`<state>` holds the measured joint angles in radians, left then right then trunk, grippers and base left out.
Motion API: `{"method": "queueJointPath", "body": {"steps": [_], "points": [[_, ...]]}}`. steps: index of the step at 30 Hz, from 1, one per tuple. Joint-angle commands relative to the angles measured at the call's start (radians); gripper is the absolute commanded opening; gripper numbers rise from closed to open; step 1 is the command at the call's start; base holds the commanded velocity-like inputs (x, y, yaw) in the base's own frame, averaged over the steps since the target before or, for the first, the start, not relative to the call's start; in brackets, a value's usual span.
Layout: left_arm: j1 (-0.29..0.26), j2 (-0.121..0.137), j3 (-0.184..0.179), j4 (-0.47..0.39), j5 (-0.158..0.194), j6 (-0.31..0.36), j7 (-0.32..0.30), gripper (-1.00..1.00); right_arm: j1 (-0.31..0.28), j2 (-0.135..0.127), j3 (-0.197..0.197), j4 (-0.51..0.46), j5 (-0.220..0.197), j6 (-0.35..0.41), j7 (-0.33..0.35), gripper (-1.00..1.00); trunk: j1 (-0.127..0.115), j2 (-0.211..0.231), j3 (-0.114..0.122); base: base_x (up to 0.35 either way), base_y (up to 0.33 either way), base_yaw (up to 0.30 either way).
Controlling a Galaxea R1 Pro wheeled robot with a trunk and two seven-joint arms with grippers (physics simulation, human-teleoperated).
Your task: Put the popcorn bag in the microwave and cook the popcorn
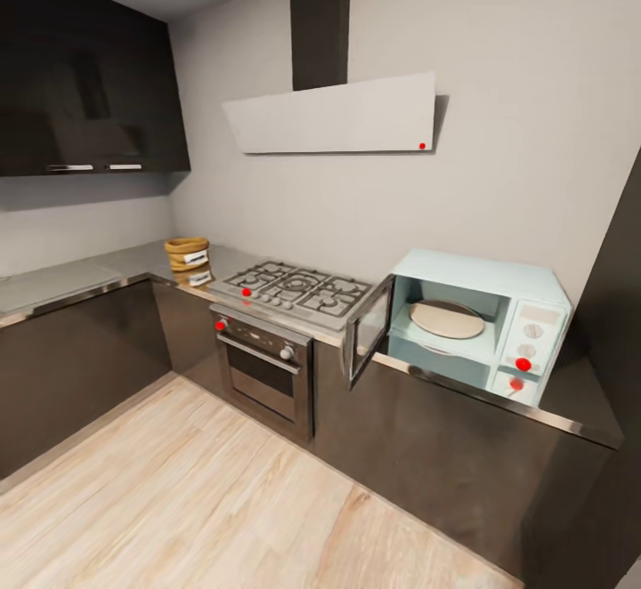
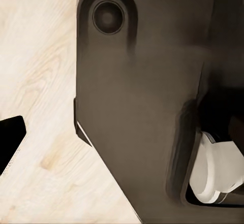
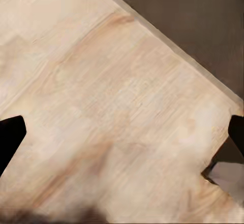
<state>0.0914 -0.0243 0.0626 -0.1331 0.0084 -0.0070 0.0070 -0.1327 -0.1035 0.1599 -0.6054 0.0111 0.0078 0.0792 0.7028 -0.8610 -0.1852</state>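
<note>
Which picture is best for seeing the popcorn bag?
The head view: the popcorn bag stands on the countertop left of the hob. Both wrist views look at the wooden floor, not the bag.

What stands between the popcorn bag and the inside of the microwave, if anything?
Only the gas hob lies between them along the countertop. The popcorn bag sits in the corner; the microwave door is already open, showing its turntable plate.
</note>
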Motion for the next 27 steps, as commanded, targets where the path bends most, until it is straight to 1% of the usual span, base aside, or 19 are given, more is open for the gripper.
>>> {"method": "queueJointPath", "body": {"steps": [1,2,5,8,12,13,14,15,16,17,18,19,20,22,27], "points": [[0.001,-0.001,0.007,-0.002,0.001,-0.001,0.001,1.00,-0.001,0.002,0.002,0.438,0.001,0.000,0.001,1.00,0.000,-0.001,-0.001,0.008,0.308,0.000],[0.001,-0.001,0.007,-0.002,0.001,-0.001,0.000,1.00,-0.001,0.007,0.002,0.481,0.001,0.000,0.001,1.00,0.000,-0.001,-0.001,0.048,0.309,0.000],[0.001,-0.002,0.008,-0.002,0.001,-0.002,0.000,1.00,0.004,0.041,0.000,0.651,0.000,0.000,0.001,1.00,0.000,-0.001,-0.001,0.043,0.172,0.000],[0.001,-0.003,0.008,-0.002,0.001,-0.001,0.000,1.00,0.040,0.048,0.000,0.681,-0.001,0.000,0.001,1.00,0.000,-0.001,-0.001,0.006,0.023,0.000],[0.001,-0.003,0.008,-0.002,0.001,-0.001,0.000,1.00,0.055,0.050,-0.001,0.685,-0.003,0.000,-0.009,1.00,0.000,-0.001,-0.001,0.001,0.003,0.075],[0.001,-0.003,0.008,-0.002,0.001,-0.001,0.000,1.00,0.055,0.050,-0.002,0.686,-0.003,0.000,-0.018,1.00,0.000,-0.001,-0.001,0.000,0.001,0.211],[0.001,-0.003,0.008,-0.002,0.001,-0.001,0.001,1.00,0.056,0.050,-0.003,0.686,-0.006,0.000,-0.061,1.00,0.000,-0.001,-0.001,0.000,0.000,0.251],[0.001,-0.004,0.008,-0.002,0.001,-0.001,0.001,1.00,0.056,0.050,-0.006,0.685,-0.017,0.000,-0.107,1.00,0.000,-0.001,-0.001,0.000,0.000,0.265],[0.001,-0.004,0.008,-0.002,0.001,-0.001,0.001,1.00,0.056,0.051,-0.009,0.685,-0.032,-0.001,-0.134,1.00,0.000,-0.001,-0.001,0.000,0.000,0.270],[0.001,-0.003,0.008,-0.002,0.001,-0.001,0.001,1.00,0.056,0.051,-0.014,0.685,-0.083,-0.001,-0.165,1.00,0.000,-0.001,-0.001,0.000,0.000,0.275],[0.001,-0.003,0.008,-0.002,0.001,-0.001,0.001,1.00,0.056,0.051,-0.015,0.685,-0.126,-0.001,-0.176,1.00,0.000,-0.001,-0.001,0.000,0.000,0.277],[0.001,-0.003,0.008,-0.002,0.001,-0.002,0.001,1.00,0.056,0.051,-0.015,0.685,-0.156,-0.001,-0.182,1.00,0.000,-0.001,-0.001,0.000,0.000,0.278],[0.001,-0.003,0.007,-0.002,0.001,-0.002,0.001,1.00,0.056,0.051,-0.016,0.685,-0.172,-0.001,-0.185,1.00,0.000,-0.001,-0.001,0.000,0.000,0.276],[0.001,-0.003,0.007,-0.002,0.001,-0.002,0.001,1.00,0.056,0.051,-0.016,0.685,-0.184,-0.002,-0.186,1.00,0.000,-0.001,-0.001,0.000,0.000,0.262],[0.001,-0.003,0.008,-0.002,0.001,-0.002,0.001,1.00,0.056,0.051,-0.016,0.685,-0.189,-0.002,-0.187,1.00,0.000,-0.001,-0.001,0.000,0.000,0.254]]}}
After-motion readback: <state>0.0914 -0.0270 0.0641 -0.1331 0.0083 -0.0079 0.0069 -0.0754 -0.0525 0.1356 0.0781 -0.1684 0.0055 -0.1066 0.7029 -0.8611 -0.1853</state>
